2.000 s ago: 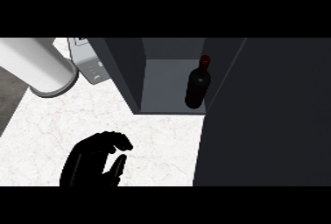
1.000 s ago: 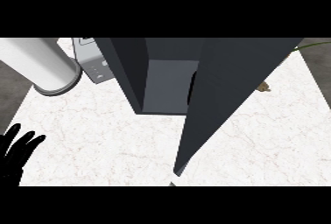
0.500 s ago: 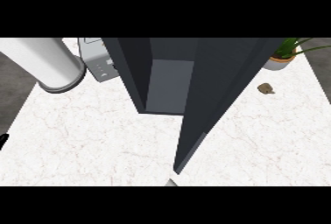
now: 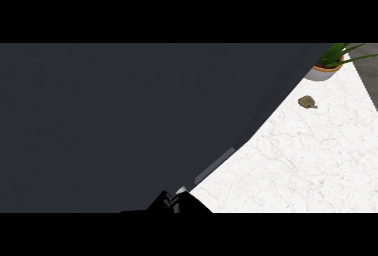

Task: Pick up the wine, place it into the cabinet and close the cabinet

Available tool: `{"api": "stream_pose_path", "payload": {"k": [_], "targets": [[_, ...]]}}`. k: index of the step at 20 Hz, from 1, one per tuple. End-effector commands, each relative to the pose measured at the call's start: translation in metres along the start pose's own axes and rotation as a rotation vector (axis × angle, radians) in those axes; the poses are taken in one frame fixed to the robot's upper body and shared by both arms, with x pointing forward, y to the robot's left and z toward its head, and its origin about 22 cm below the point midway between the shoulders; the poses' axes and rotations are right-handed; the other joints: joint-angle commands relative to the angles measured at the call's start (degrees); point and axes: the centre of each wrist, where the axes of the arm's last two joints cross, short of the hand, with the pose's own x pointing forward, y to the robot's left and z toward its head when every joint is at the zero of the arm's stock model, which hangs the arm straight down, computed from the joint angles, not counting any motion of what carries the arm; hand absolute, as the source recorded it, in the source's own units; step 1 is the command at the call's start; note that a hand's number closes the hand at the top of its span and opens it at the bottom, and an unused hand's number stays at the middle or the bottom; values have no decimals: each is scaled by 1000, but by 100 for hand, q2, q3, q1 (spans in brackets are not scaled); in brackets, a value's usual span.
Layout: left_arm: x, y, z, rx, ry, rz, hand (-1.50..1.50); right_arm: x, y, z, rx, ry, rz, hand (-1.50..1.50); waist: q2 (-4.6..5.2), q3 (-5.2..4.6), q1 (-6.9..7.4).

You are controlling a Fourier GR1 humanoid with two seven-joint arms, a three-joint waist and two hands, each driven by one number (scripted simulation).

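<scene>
Only a small part of the robot's body is showing: a black hand (image 4: 179, 202) at the lower edge of the head view, appearing as dark pointed shapes. It is showing no markings, cables or screws, and which hand it is cannot be told.

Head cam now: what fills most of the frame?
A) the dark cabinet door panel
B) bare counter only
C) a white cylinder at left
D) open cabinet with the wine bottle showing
A: the dark cabinet door covers the left and centre of the head view, leaving only a strip of marble counter with a potted plant at right; no bottle shows.
</scene>
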Motion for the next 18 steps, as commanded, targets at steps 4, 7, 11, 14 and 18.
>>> {"api": "stream_pose_path", "payload": {"k": [4,7,11,14,18], "targets": [[18,26,5,-4,-35,-11,-150,9,-24,-87,-92,6,17,150,51,17,-12],[21,32,8,-11,-24,-1,-150,2,-37,-113,-77,19,9,150,65,19,-60],[26,35,22,-13,-3,4,-150,1,-53,-141,-30,46,11,150,46,23,-59],[23,35,12,-14,-35,6,-150,-8,-59,-161,65,74,21,150,78,19,-52],[31,34,-2,-35,-41,-8,-150,-23,-54,-162,363,274,-41,150,114,21,16]]}}
